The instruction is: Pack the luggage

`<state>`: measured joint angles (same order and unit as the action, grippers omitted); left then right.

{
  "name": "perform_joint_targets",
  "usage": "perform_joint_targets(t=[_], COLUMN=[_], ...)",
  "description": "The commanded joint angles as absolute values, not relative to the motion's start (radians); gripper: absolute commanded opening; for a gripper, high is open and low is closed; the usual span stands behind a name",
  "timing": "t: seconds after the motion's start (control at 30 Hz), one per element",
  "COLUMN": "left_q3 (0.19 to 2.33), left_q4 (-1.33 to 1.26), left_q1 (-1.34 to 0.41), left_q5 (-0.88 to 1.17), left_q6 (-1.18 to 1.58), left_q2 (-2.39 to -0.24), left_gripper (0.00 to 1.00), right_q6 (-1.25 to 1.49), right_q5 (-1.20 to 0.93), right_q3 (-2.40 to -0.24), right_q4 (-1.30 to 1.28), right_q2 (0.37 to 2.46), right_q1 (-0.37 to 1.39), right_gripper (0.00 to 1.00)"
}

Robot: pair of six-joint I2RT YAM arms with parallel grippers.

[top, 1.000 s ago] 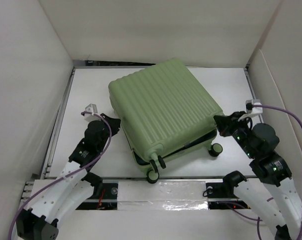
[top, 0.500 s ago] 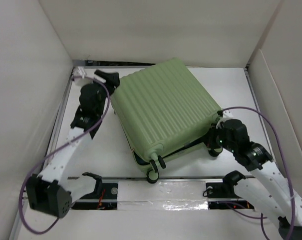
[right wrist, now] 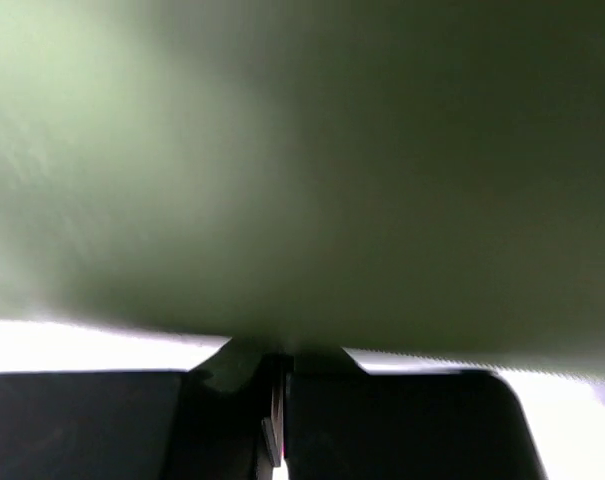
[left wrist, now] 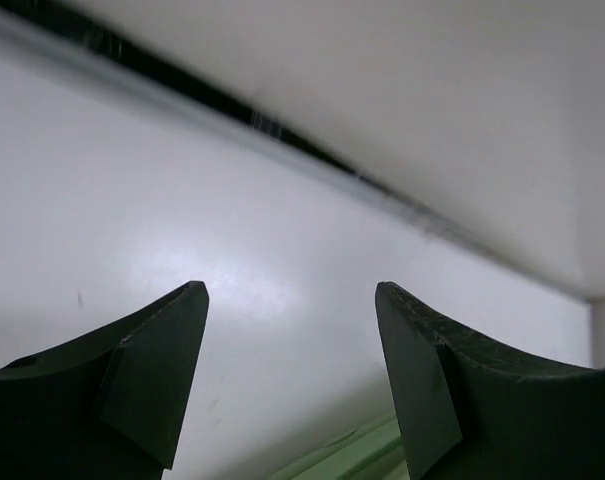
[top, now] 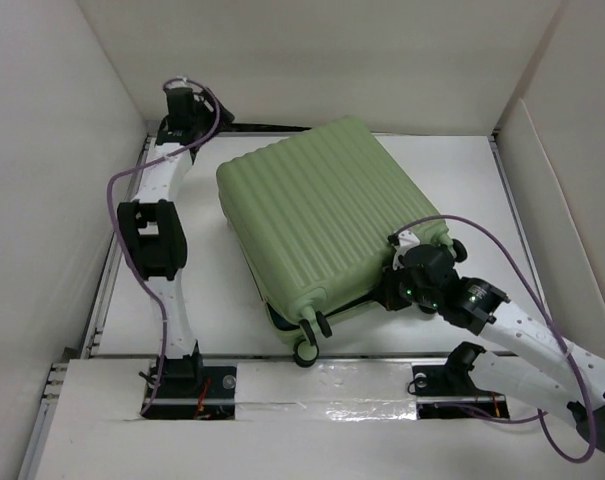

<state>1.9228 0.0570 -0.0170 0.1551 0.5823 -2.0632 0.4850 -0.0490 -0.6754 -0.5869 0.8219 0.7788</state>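
Right against the right jaws, which are pressed together at its near right corner, the luggage [top: 327, 215] lies flat mid-counter [top: 207, 300]; the left jaws stand spread by the far left corner, well apart from it. It is pale green and ribbed, with its lid not quite down and a dark gap along the near edge. I judge a push here could skid off the smooth shell or shove the whole case aside.

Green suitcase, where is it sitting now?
In the top view, the luggage lies slantwise in the middle of the white table, wheels toward the near edge, with the right tool at its near-right corner.
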Motion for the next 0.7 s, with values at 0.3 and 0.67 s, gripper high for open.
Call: perform_joint_targets(t=[0.3,0.67], left_q3=[1.345,0.694], left_q4=[-0.221,-0.430], left_q1=[-0.071,-0.224], left_q5=[0.370,0.011], left_q6=[0.656,0.839], left_q2=[-1.886,-1.315], left_gripper=[0.62,0.63], right_q6=[0.295,0.195], right_q5=[0.185,-0.149], right_q3=[-0.762,-1.171], right_q4=[-0.243,-0.060], right_q2=[0.945,1.443], right_q1=[0.617,0.463], right_gripper=[0.00,0.00])
